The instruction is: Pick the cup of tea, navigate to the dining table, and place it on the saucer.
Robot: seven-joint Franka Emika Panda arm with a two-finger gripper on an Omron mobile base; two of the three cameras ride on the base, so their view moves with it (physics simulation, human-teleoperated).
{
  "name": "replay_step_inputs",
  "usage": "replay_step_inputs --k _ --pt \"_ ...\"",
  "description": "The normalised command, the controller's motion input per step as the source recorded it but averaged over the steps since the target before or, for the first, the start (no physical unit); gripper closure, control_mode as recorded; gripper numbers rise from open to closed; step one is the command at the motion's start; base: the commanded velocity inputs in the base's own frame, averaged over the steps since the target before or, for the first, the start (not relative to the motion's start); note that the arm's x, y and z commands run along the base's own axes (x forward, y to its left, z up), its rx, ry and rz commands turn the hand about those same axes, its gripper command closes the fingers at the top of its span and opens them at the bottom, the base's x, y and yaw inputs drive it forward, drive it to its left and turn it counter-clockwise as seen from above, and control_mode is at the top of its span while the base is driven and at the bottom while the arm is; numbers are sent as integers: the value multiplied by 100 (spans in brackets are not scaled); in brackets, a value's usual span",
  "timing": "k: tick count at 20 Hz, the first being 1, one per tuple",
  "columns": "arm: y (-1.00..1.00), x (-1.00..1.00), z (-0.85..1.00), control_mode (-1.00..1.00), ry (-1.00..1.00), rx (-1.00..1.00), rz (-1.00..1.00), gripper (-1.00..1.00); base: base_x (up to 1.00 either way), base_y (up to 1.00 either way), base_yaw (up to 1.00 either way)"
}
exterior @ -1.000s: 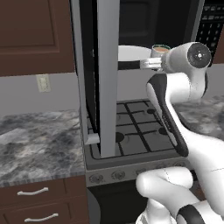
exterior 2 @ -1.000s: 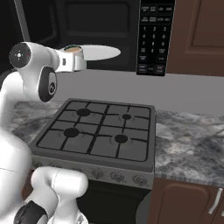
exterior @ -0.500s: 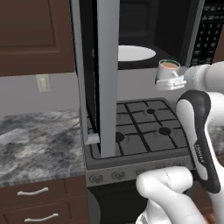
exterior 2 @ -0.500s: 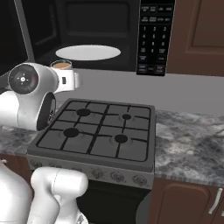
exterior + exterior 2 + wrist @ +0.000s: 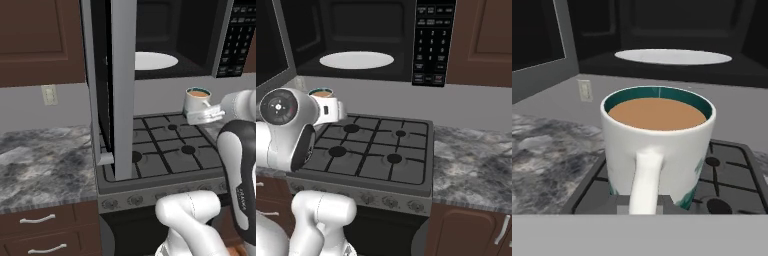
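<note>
Arm bent, forearm rising at R edge of left base view, wrist turned so the hand runs roughly horizontal. Gripper (image 5: pixel 204 116) sits above the gas stove (image 5: pixel 165 150), below the open microwave (image 5: pixel 170 45). Fingers pinched on the handle of the cup of tea (image 5: pixel 657 150); handle faces the hand cam, finger pads mostly hidden behind it. Cup upright, off any surface, tea level near rim, at the stove's back right corner in left base view (image 5: pixel 196 100). White turntable plate (image 5: pixel 356 60) inside microwave, above & behind cup. Microwave door (image 5: pixel 112 85) swung open to L. Marbled counter (image 5: pixel 476 160) either side of stove.
</note>
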Motion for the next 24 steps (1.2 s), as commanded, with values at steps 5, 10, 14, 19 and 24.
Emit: replay_step_inputs --k 5,10,14,19,24 --pt "0 -17 -34 -100 0 0 0 100 0 0 0" --pt "0 0 -30 -100 0 -1 0 100 0 0 0" --pt "0 0 0 -100 0 0 0 100 0 0 0" --pt "0 0 0 -100 0 0 0 100 0 0 0" --pt "0 -2 0 100 0 0 0 100 -25 -9 -3"
